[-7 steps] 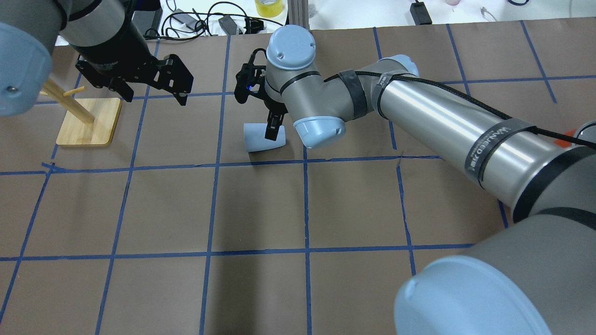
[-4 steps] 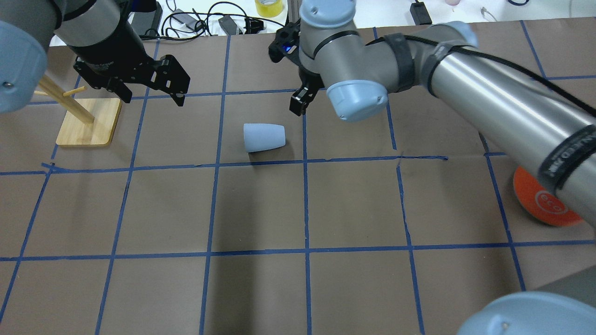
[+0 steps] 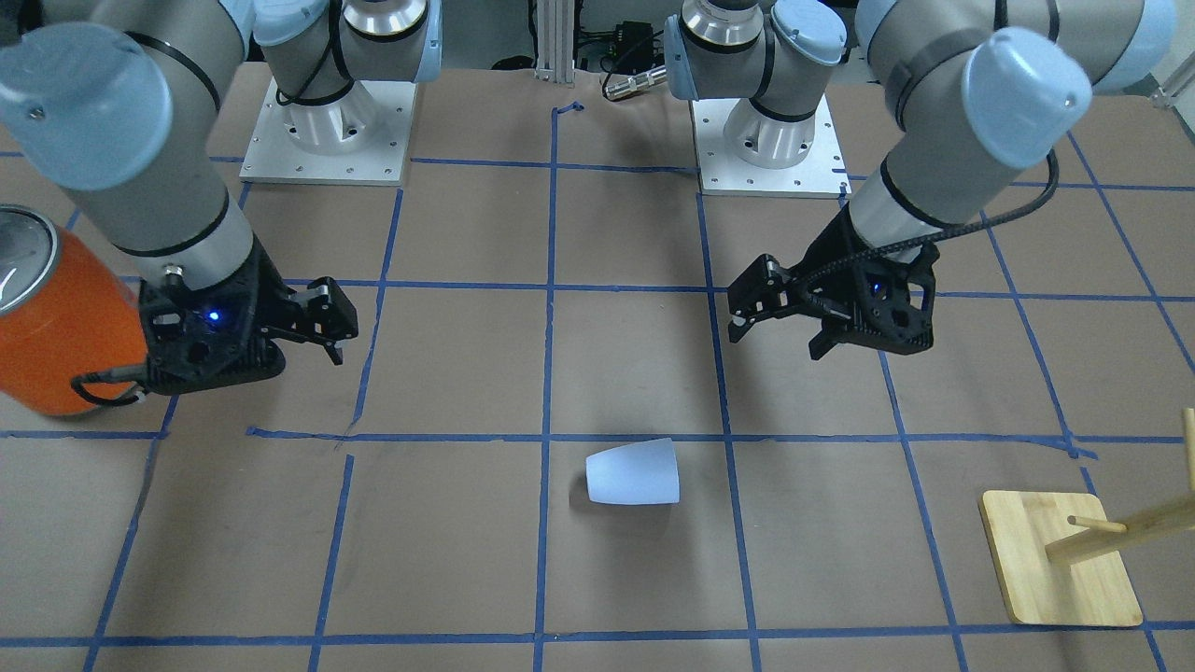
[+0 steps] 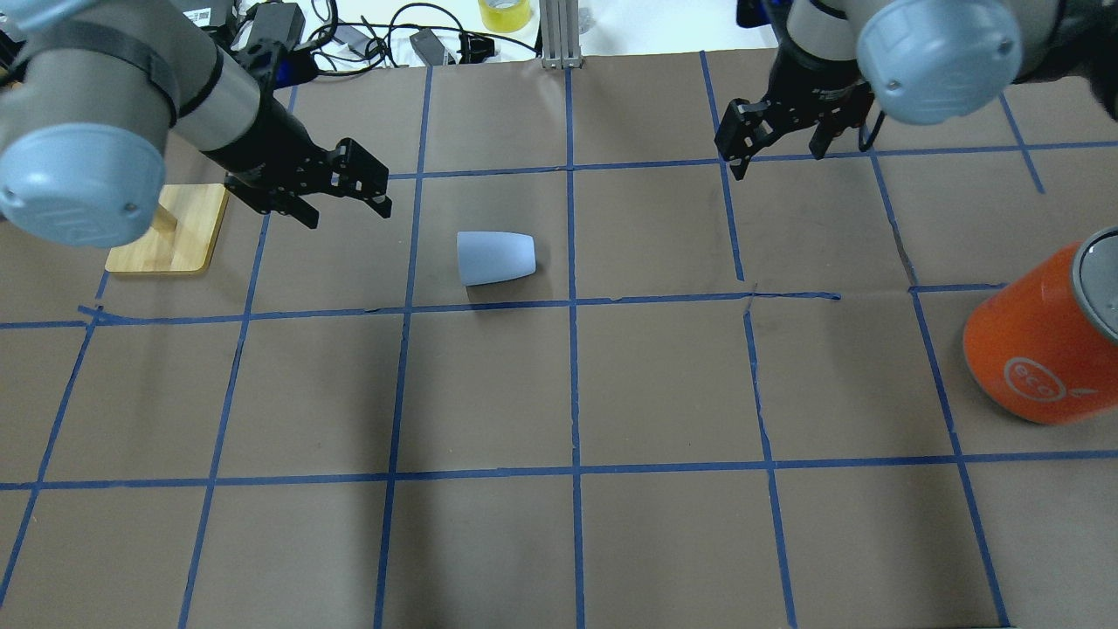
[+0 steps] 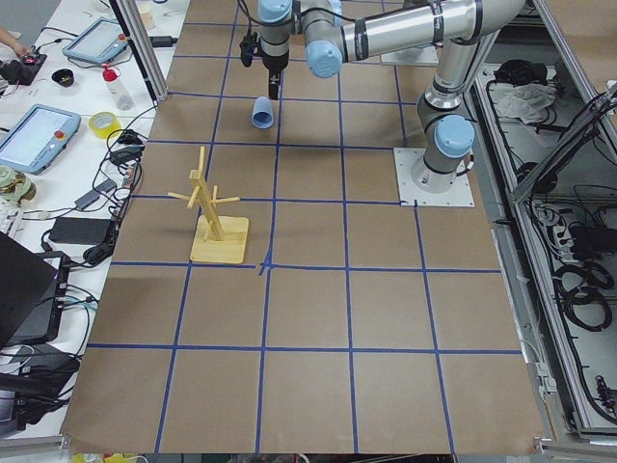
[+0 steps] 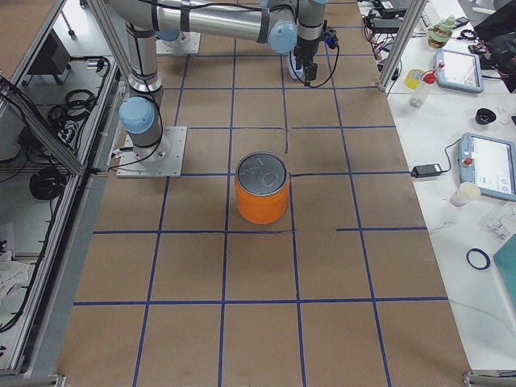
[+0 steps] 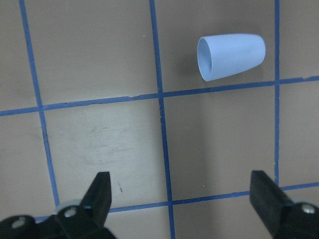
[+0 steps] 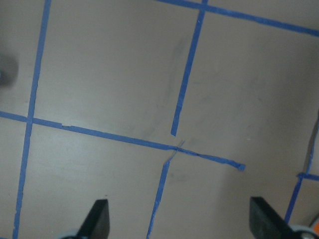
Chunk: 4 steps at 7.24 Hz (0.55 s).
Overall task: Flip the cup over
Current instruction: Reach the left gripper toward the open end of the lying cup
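Note:
The cup (image 4: 495, 258) is a small pale blue tumbler lying on its side on the brown table, its wide mouth toward the overhead view's left. It also shows in the front view (image 3: 633, 472) and the left wrist view (image 7: 230, 56). My left gripper (image 4: 345, 210) is open and empty, hovering left of the cup and a little beyond it; it also shows in the front view (image 3: 777, 338). My right gripper (image 4: 777, 159) is open and empty, well to the cup's right; it also shows in the front view (image 3: 308, 350). The right wrist view shows only table.
A large orange can (image 4: 1039, 349) with a metal lid stands at the right side. A wooden peg stand (image 4: 170, 231) sits at the left behind my left arm. Blue tape lines grid the table. Cables and tape lie beyond the far edge.
My right gripper has left the cup and swung away to the right and farther back. My left gripper has shifted slightly toward the cup. The cup has stayed on its side.

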Tool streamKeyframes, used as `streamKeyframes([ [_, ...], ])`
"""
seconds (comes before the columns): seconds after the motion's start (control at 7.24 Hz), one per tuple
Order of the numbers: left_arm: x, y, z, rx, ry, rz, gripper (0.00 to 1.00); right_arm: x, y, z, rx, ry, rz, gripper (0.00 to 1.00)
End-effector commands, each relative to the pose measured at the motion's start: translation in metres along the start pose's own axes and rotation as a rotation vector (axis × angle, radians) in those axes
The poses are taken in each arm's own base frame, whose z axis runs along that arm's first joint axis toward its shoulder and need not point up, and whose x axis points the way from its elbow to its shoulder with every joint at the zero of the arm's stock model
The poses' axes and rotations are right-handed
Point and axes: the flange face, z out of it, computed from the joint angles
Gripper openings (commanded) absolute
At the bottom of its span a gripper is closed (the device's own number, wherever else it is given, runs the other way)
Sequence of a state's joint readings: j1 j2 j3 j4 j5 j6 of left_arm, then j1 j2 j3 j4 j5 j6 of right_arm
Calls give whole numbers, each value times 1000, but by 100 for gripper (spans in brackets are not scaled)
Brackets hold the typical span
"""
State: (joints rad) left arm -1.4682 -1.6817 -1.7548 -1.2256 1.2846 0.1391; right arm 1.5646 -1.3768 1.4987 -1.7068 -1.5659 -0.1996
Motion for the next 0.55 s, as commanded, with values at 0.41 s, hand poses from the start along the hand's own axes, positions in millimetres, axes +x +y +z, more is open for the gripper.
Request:
streamKeyframes([
  [0.41,-13,-38,120,4,342,-57,100,2,59,-48,-95,12,134,100],
])
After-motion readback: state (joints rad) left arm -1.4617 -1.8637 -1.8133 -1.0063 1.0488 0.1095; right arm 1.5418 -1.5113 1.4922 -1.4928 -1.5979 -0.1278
